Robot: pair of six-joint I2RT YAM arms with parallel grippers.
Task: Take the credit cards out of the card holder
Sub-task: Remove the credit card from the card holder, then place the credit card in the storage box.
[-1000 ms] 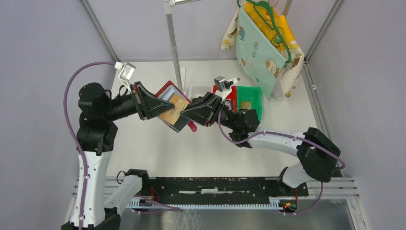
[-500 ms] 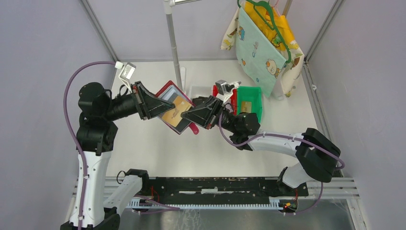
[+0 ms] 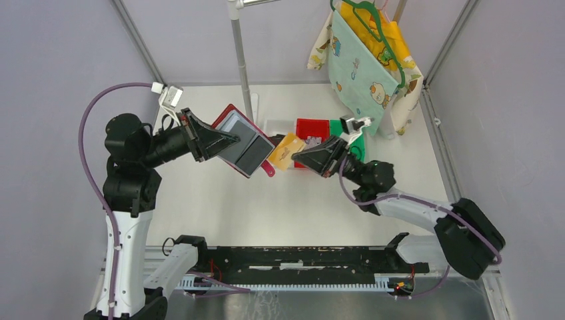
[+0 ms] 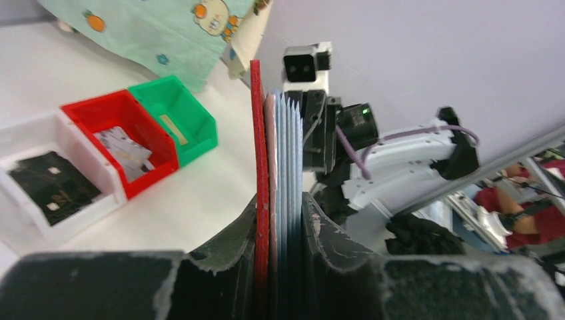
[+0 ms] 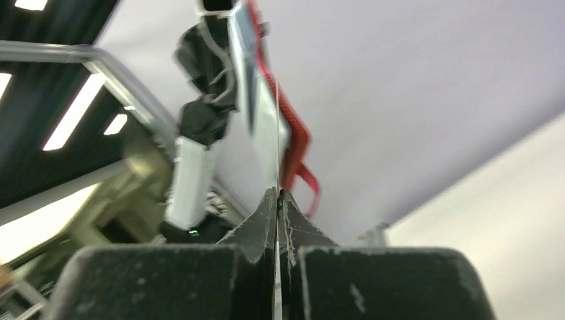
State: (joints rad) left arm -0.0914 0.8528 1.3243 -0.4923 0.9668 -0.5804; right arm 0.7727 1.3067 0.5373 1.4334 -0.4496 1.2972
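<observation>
My left gripper (image 3: 230, 141) is shut on the dark red card holder (image 3: 241, 147) and holds it above the table, open, with its greyish sleeves facing up. In the left wrist view the card holder (image 4: 260, 133) stands edge-on between the jaws of my left gripper (image 4: 280, 220). My right gripper (image 3: 298, 157) is shut on a golden-yellow credit card (image 3: 285, 151), free of the sleeves, just right of the holder. In the right wrist view the credit card (image 5: 276, 147) shows edge-on in my right gripper (image 5: 278, 200). Another card (image 3: 344, 146) lies in the green bin.
A white bin (image 3: 272, 125), a red bin (image 3: 312, 127) and a green bin (image 3: 354, 133) stand in a row at mid-table. A metal pole (image 3: 241, 60) rises behind the holder. Cloths hang on a hanger (image 3: 366, 47) at the back right.
My right gripper has drawn the golden-yellow card out of the holder's sleeve and moved right with it. My left gripper kept hold of the holder and shifted slightly up.
</observation>
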